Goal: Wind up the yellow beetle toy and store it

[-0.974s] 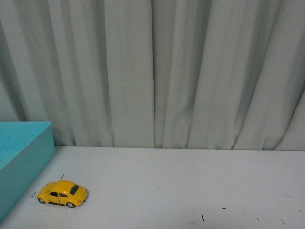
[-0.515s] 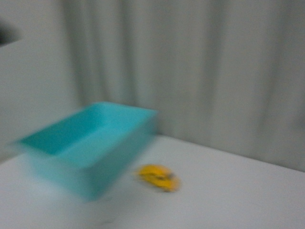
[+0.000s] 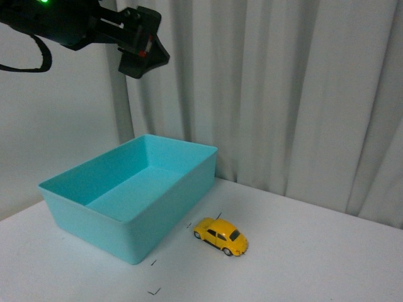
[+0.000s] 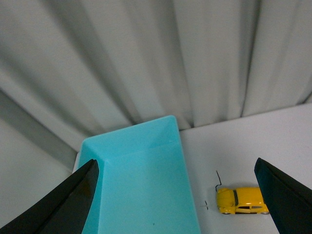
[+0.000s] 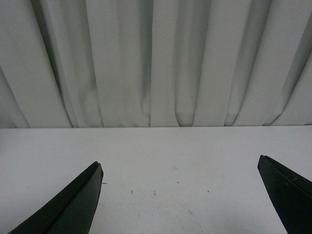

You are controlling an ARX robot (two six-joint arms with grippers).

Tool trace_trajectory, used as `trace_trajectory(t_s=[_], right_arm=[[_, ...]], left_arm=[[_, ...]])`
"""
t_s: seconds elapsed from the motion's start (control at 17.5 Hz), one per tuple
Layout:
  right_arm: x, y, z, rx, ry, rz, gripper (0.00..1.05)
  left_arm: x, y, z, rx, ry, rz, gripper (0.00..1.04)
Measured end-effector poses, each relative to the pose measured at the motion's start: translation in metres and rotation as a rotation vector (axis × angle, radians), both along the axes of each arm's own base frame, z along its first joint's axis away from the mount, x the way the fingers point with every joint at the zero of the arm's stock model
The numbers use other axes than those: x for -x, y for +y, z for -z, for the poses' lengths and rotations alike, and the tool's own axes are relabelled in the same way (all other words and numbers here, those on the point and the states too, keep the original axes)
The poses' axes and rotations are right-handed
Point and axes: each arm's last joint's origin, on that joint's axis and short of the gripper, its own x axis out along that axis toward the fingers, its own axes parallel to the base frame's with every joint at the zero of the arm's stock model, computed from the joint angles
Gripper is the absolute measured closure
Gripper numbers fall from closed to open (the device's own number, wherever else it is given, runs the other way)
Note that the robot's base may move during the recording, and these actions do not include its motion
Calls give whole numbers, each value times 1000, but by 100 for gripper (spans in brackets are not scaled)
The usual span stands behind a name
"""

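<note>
The yellow beetle toy (image 3: 221, 236) stands on its wheels on the white table, just right of the turquoise bin (image 3: 69, 194). It also shows in the left wrist view (image 4: 242, 201), beside the bin (image 4: 139, 141). My left gripper (image 4: 178, 195) is open and empty, high above the bin and the toy; the left arm (image 3: 94, 28) shows at the top left of the front view. My right gripper (image 5: 180, 197) is open and empty over bare table; the toy is out of its view.
The turquoise bin is open-topped and empty. A grey curtain (image 3: 283, 94) hangs behind the table. Small dark specks (image 3: 153, 291) lie on the white table (image 3: 302, 264) near the bin's front corner.
The front view has swung: the bin, before only an edge at the left, now shows whole, and the toy sits near the centre. The left arm has come into view at top left.
</note>
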Motion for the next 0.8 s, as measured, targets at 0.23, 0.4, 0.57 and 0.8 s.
trace_trajectory(t_s=[0.23, 0.4, 0.57, 0.8], right_arm=[[0, 0, 0, 0, 0, 0, 7], [0, 0, 0, 0, 0, 0, 7], [0, 0, 0, 0, 0, 0, 7], [0, 0, 0, 0, 0, 0, 7]], left_arm=[[-58, -32, -3, -246, 139, 277, 7], [-88, -49, 6, -468, 255, 469, 7], [-106, -61, 39, -783, 480, 697, 7], [-118, -78, 65, -964, 543, 888, 7]])
